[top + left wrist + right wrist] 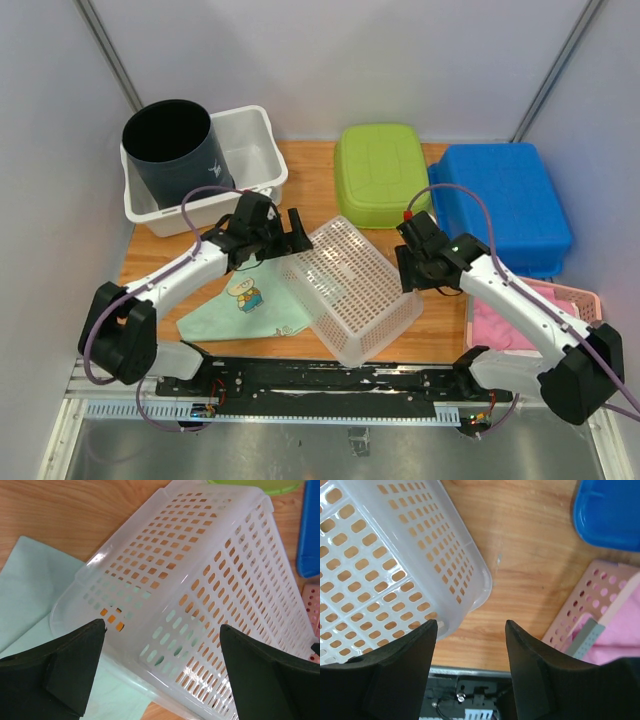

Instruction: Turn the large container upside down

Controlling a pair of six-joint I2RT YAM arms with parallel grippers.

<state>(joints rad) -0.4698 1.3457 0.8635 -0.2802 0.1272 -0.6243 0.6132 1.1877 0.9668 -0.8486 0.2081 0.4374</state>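
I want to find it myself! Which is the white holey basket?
Find the wooden table; at its middle, between the left arm and right arm, lies the white slotted basket. Unlike the solid green tub and blue tub behind it, it is full of holes.

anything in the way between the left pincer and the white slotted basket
Nothing visible does. The open left pincer faces the end of the white slotted basket with only air between them. The green cloth lies flat on the table by the basket's corner, below the approach.
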